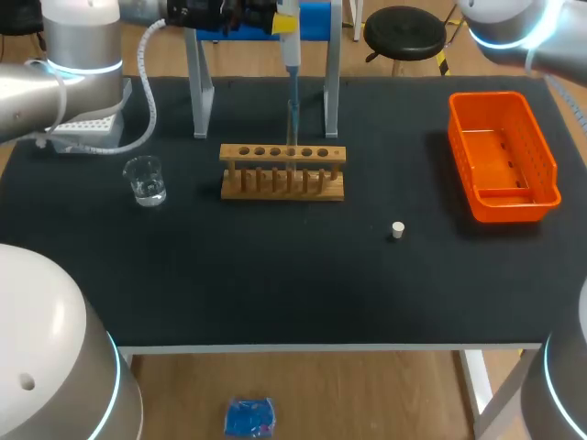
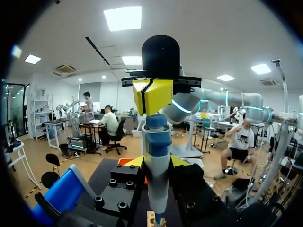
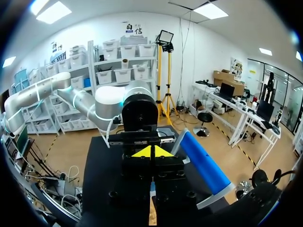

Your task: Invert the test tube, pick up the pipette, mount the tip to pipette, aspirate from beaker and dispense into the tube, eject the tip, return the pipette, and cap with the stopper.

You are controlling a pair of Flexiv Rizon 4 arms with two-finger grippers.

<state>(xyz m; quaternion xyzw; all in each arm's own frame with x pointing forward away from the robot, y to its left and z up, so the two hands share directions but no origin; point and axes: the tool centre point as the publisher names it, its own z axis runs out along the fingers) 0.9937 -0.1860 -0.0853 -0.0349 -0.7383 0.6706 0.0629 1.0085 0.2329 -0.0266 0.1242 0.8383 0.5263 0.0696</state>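
On the desk [image 1: 275, 275]: beaker [image 1: 145, 180] near the tip box [image 1: 92, 124] at left, wooden rack [image 1: 282, 171] in the middle, white stopper [image 1: 397, 230] lying loose, orange bin [image 1: 502, 156] at right. Behind the rack, a white stand [image 1: 197, 87]. Pipette [image 1: 291, 55] upright between the stand's legs, pinched by the left pincer [image 2: 157, 163], lower end down at a middle hole. Right pincer [image 2: 152, 97] pressed together, tips right at the pipette's blue top
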